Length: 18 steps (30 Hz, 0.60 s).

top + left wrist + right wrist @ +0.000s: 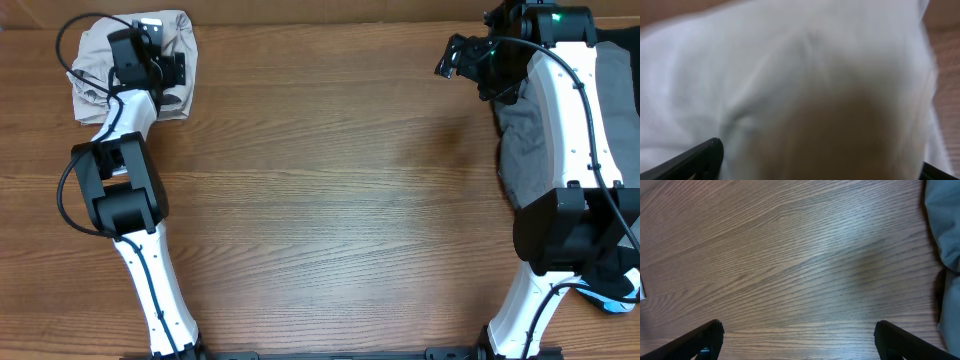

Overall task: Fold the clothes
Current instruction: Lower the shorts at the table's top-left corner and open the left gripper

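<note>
The light beige shorts (pixel 95 50) lie bunched at the table's far left corner. My left gripper (pixel 170 68) is down on them. In the left wrist view the pale fabric (pixel 790 75) fills the frame, blurred and very close, and my left gripper (pixel 820 167) has its fingers spread wide with cloth between them. My right gripper (pixel 452 55) is open and empty over bare wood at the far right; in the right wrist view its fingers (pixel 797 335) are wide apart. A grey garment (pixel 535 150) lies under the right arm and shows at the right edge of the right wrist view (pixel 946 225).
The wooden table (pixel 330 200) spans the view. A light-blue piece (pixel 615 300) and dark cloth lie near the right arm's base. Both arm bases stand at the front edge.
</note>
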Motion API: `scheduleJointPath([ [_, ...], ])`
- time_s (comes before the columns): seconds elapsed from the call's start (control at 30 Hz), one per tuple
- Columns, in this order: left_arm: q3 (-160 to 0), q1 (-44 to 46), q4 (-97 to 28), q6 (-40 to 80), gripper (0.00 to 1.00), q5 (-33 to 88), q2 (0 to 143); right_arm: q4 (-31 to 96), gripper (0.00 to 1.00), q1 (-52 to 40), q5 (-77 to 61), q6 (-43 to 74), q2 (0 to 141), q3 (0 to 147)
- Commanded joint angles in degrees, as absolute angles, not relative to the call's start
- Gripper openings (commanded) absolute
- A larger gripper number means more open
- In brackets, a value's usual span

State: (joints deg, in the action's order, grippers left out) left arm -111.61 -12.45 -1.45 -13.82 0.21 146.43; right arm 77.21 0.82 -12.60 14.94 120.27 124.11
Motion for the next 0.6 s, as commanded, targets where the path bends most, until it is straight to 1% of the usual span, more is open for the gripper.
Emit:
scheduleJointPath([
  [0.0, -110.78, -12.27, -6.42, -11.53, 1.0, 2.55, 153.51, 77.06, 1.0, 0.93, -12.01, 14.52, 119.17, 124.01],
  [0.1, -110.78, -12.27, -9.08, -11.51, 1.0, 4.97, 154.71, 77.08, 1.0, 0.93, -11.99, 14.52, 119.17, 124.01],
  [0.27, -110.85, -12.27, -9.21, -9.69, 1.0, 6.59, 153.75, 77.08, 1.0, 0.93, -12.01, 14.52, 119.17, 124.01],
  [0.4, -110.85, -12.29, -9.1, -8.05, 1.0, 9.17, 149.08, 76.9, 1.0, 0.93, -11.99, 14.52, 119.17, 124.03],
  [0.57, -110.89, -12.29, -8.27, -8.05, 1.0, 10.37, 139.79, 75.94, 1.0, 0.93, -11.42, 14.52, 119.15, 124.11],
])
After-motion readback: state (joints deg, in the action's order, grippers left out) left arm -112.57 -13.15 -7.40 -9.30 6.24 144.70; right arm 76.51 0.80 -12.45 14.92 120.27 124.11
